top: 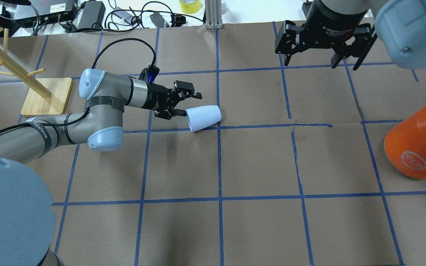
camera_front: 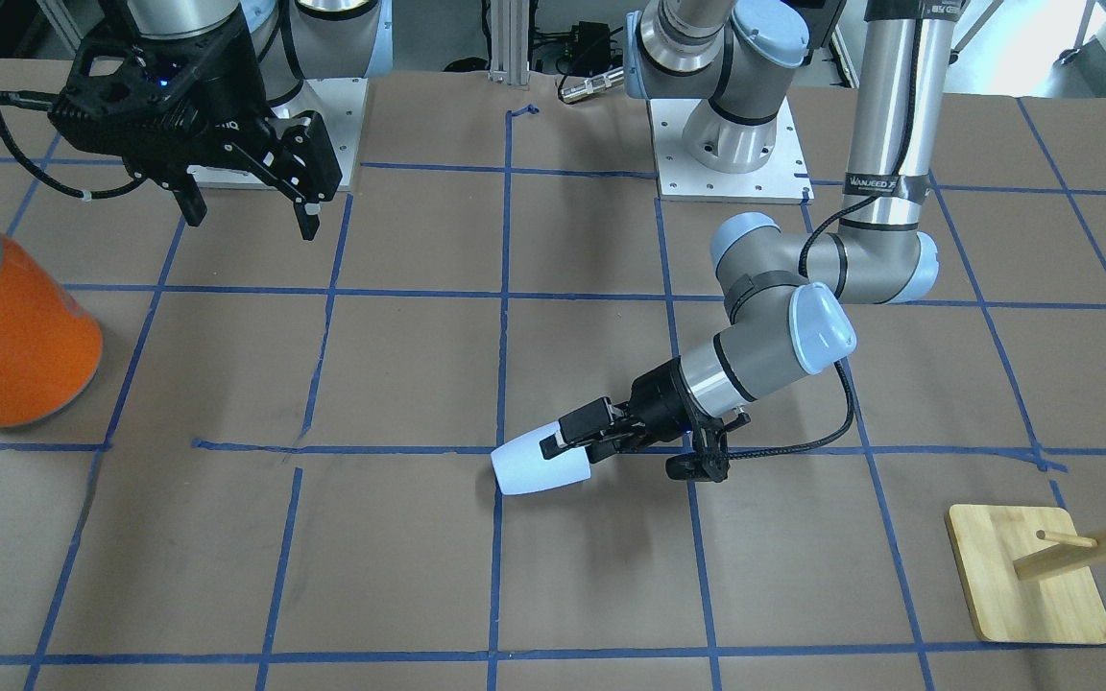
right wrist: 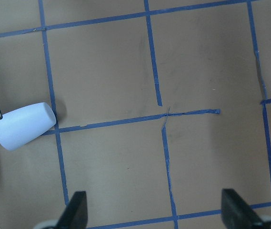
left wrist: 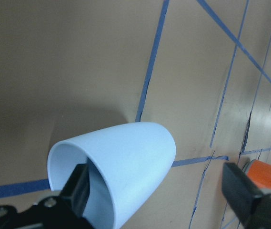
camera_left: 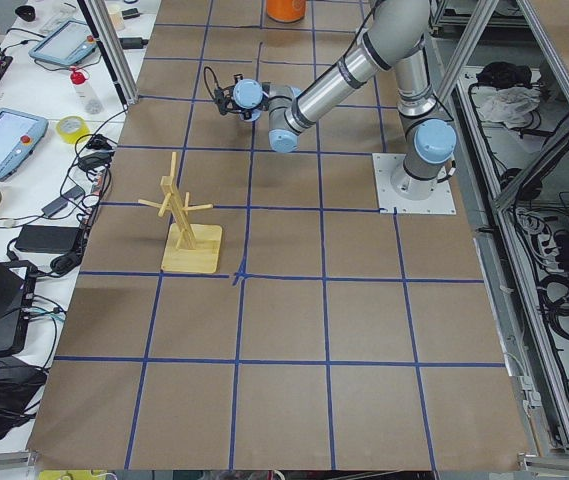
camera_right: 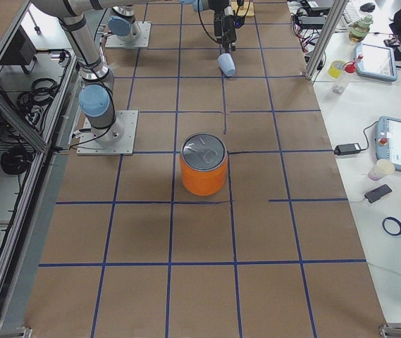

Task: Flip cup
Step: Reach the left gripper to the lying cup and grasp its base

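The pale lavender-blue cup (top: 203, 117) lies on its side on the brown table, rim toward my left arm and base pointing away. It also shows in the front view (camera_front: 539, 466), the left wrist view (left wrist: 125, 162), the right wrist view (right wrist: 25, 125) and the right side view (camera_right: 227, 65). My left gripper (top: 189, 104) is open at the cup's rim. In the left wrist view one finger (left wrist: 78, 188) is inside the cup's mouth and the other (left wrist: 242, 191) stands outside, well off the wall. My right gripper (top: 318, 59) is open and empty, high above the table on the far side.
A large orange can (top: 416, 144) with a silver top stands at the table's right end. A wooden peg stand (top: 46, 96) on a square base sits out beyond my left arm. Blue tape lines grid the table. Cables lie along the far edge.
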Available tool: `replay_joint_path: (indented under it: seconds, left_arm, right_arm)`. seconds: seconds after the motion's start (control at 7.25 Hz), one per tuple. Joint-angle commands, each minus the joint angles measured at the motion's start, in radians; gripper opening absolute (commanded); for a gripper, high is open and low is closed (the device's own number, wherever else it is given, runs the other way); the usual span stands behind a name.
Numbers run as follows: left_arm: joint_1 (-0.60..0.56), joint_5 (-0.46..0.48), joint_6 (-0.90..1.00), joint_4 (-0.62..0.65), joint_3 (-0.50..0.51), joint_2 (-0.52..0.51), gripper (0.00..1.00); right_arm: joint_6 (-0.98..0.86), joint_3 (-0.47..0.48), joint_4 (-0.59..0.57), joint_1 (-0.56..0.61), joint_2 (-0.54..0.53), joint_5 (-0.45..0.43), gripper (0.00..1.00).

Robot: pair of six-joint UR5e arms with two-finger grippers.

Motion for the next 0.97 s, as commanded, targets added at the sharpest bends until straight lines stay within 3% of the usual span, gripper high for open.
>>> replay_joint_path:
  seconds: [0.0,0.14,0.28,0.69,0.83]
  left_arm:
    - [-0.001,-0.014,-0.017,0.004,-0.011,-0.016,0.96]
    - [-0.002,-0.036,-0.030,0.002,-0.011,-0.023,0.96]
    - [-0.003,-0.041,-0.072,0.005,-0.005,-0.027,0.90]
    - [-0.008,-0.032,-0.108,0.019,-0.002,-0.050,0.54]
    - [-0.008,-0.027,-0.108,0.068,0.000,-0.058,0.34]
  right_arm:
    - [-0.001,0.000,-0.008,-0.001,0.001,0.001,1.00]
    - [0.000,0.000,-0.005,-0.001,0.001,0.000,1.00]
    - [0.000,0.000,-0.003,-0.001,0.001,0.000,1.00]
    - [-0.001,0.002,-0.009,-0.001,0.001,0.001,1.00]
    - [-0.001,0.002,-0.009,-0.001,0.001,0.001,1.00]
